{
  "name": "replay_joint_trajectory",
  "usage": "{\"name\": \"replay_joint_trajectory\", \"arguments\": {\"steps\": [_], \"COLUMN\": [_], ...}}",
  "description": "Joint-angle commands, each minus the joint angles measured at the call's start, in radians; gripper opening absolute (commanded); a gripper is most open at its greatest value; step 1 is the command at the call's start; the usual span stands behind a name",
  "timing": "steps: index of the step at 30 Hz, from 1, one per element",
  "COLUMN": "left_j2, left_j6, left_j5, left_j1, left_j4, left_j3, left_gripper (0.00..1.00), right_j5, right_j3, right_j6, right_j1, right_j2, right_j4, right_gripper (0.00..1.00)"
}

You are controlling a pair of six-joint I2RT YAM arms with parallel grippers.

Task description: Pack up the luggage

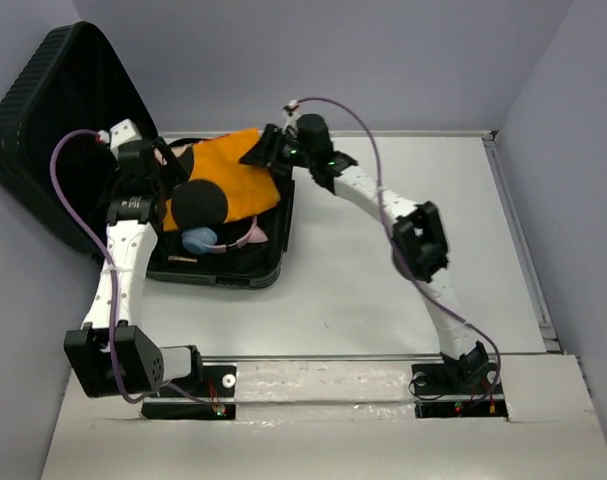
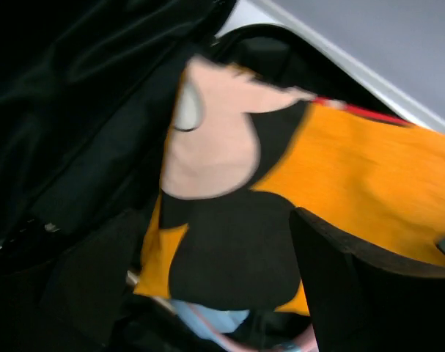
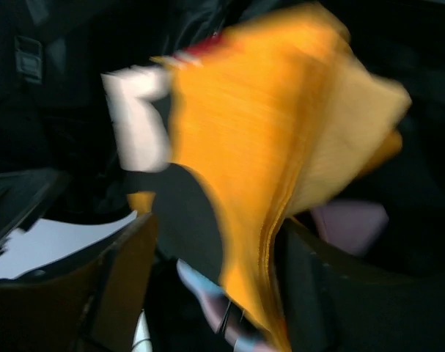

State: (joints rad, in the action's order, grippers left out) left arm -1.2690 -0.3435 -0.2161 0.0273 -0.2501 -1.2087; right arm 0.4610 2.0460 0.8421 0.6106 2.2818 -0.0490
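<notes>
luggage (image 1: 53, 110) lies open at 10 o'clock on the table (image 1: 403, 290), its ribbed lid leaning back against the left wall and its base tray flat beside it toward centre. an orange cloth (image 1: 233, 175) with black and peach print covers most of the tray. blue-and-pink headphones (image 1: 201, 240) sit at the cloth's 6 o'clock edge, inside the tray. left gripper (image 1: 166, 162) is at the cloth's 9 o'clock side, over the tray next to the lid hinge. in the left wrist view its jaws are spread wide, with the cloth (image 2: 369, 169) flat under the gap and nothing pinched, black lining at 9 o'clock, and a bit of the light blue headphones (image 2: 207, 323) at 6 o'clock. right gripper (image 1: 266, 150) is at the cloth's 1 o'clock corner, which looks raised. the right wrist view is blurred, but the folded cloth (image 3: 266, 125) fills the space between the fingers (image 3: 332, 293), with the jaws opening around it, and the cloth hangs down over the tray.
</notes>
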Motion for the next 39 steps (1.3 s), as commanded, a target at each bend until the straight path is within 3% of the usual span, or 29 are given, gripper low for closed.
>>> {"name": "replay_joint_trajectory", "arguments": {"steps": [1, 2, 5, 11, 17, 19, 25, 28, 31, 35, 39], "left_j2": [0.134, 0.205, 0.327, 0.634, 0.887, 0.907, 0.757, 0.571, 0.45, 0.34, 0.277], "left_j6": [0.015, 0.005, -0.011, -0.077, -0.135, -0.138, -0.04, 0.006, 0.058, 0.137, 0.213], "left_j5": [-0.032, -0.025, -0.016, -0.189, -0.616, -0.692, -0.81, -0.851, -0.807, -0.785, -0.827], "left_j1": [0.046, 0.045, 0.042, 0.042, 0.043, 0.042, 0.042, 0.055, 0.12, 0.197, 0.197], "left_j4": [-0.043, -0.051, -0.083, -0.201, -0.271, -0.276, -0.045, 0.0, 0.057, 0.095, 0.167], "left_j3": [0.02, 0.026, 0.05, 0.129, 0.251, 0.282, 0.377, 0.301, 0.224, 0.182, 0.196], "left_gripper": [0.99, 0.99, 0.99, 0.98, 0.98, 0.98, 0.99, 0.99, 0.99, 0.99, 0.95], "right_j5": [0.054, 0.065, 0.039, 0.022, 0.007, -0.001, -0.012, 0.021, -0.008, -0.024, -0.07], "right_j3": [0.552, 0.604, 0.507, 0.395, 0.31, 0.26, -0.084, -0.321, -0.519, -0.636, -0.721], "right_j6": [-0.095, -0.107, -0.145, -0.264, -0.374, -0.406, -0.498, -0.506, -0.509, -0.489, -0.489], "right_j1": [0.057, 0.057, 0.057, 0.075, 0.084, 0.084, 0.084, 0.084, 0.084, 0.084, 0.084], "right_j2": [0.335, 0.364, 0.306, 0.148, -0.049, -0.114, -0.352, -0.451, -0.504, -0.516, -0.467], "right_j4": [0.364, 0.418, 0.359, 0.371, 0.399, 0.403, 0.385, 0.315, 0.214, 0.16, 0.135], "right_gripper": [0.82, 0.89, 0.91, 0.92, 0.94, 0.95, 0.96, 0.97, 0.98, 0.99, 0.99]}}
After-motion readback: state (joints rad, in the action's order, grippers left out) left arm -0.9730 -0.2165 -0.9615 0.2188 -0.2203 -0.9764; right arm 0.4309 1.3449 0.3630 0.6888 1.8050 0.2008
